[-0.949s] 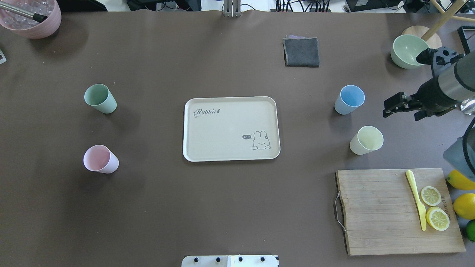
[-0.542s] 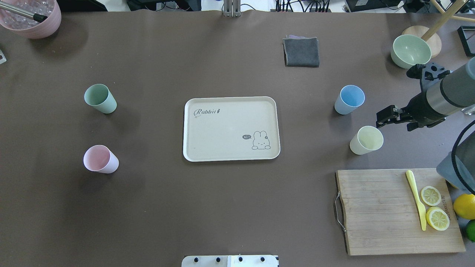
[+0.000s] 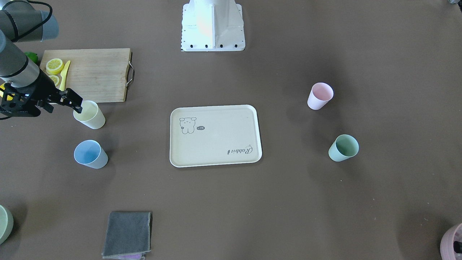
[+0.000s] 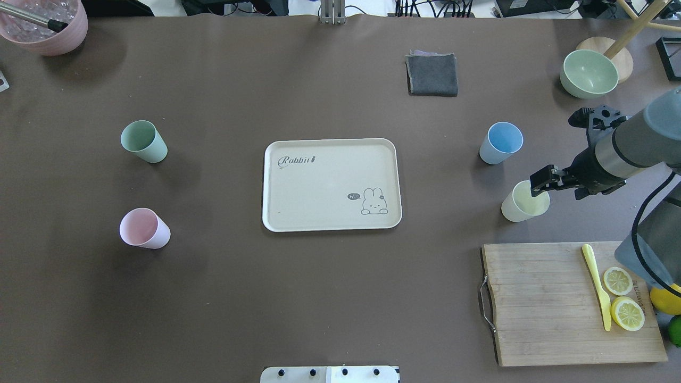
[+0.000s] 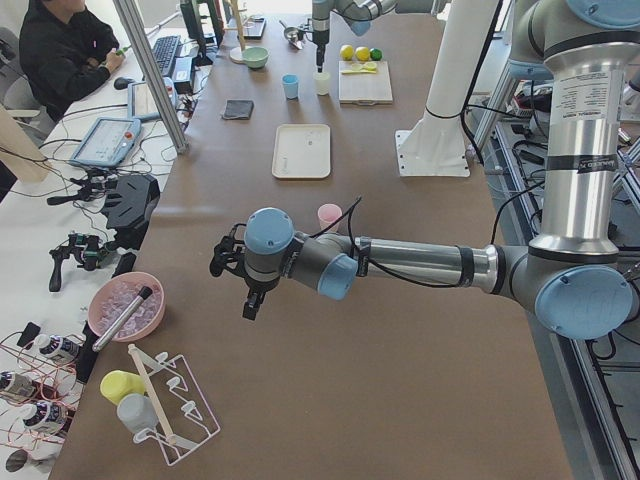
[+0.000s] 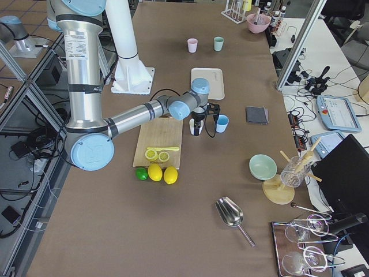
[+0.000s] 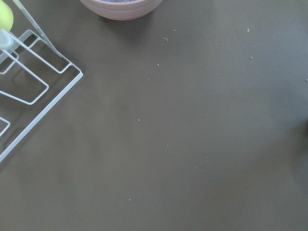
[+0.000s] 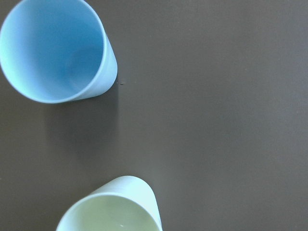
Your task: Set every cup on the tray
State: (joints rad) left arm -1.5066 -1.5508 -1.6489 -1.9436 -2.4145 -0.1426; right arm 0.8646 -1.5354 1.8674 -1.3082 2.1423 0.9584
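Observation:
The cream rabbit tray (image 4: pixel 319 186) (image 3: pixel 216 141) lies mid-table with nothing on it. All the cups stand upright on the table. The mint green cup (image 4: pixel 142 141) and pink cup (image 4: pixel 143 229) are left of the tray; the light blue cup (image 4: pixel 501 142) (image 8: pixel 53 53) and pale yellow cup (image 4: pixel 518 208) (image 3: pixel 91 117) (image 8: pixel 113 211) are right of it. My right gripper (image 4: pixel 541 182) (image 3: pixel 75 101) hovers over the yellow cup's outer rim, apparently open and empty. My left gripper (image 5: pixel 249 303) shows only in the exterior left view, near a pink pot; it is empty, but I cannot tell whether it is open.
A wooden cutting board (image 4: pixel 542 303) with lemon slices and a yellow knife lies at the near right, whole lemons beside it. A grey cloth (image 4: pixel 432 74) and a green bowl (image 4: pixel 588 72) sit far right. The pink pot (image 4: pixel 45 26) is far left, beside a wire rack (image 7: pixel 29 86).
My right arm has swung leftward and nearer, from beside the green bowl and blue cup to above the yellow cup's rim. No cup has moved.

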